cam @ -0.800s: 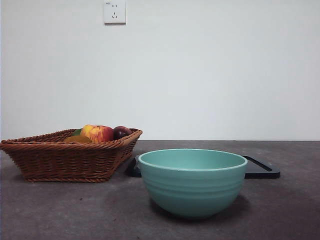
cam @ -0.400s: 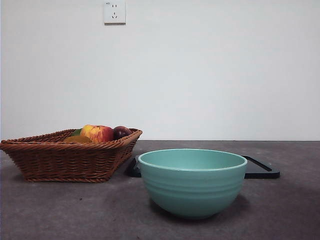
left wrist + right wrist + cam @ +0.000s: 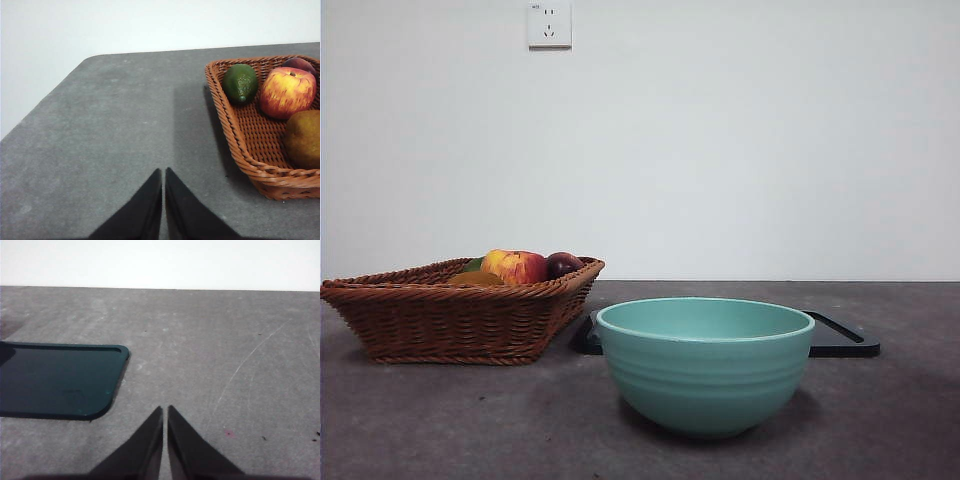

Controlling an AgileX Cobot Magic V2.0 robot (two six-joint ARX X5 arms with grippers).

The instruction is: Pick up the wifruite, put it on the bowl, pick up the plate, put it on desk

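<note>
Nothing on the table has moved; both hands wait closed, empty. Apple judged rigid, smooth: grip across its middle.

A plain white wall stands behind the table, with a white socket high up

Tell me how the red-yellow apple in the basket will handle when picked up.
The apple looks round and glossy, so it may slip or roll once released. It seems rigid. It sits close among other fruit in the wicker basket, probably crowding a grasp.
</note>
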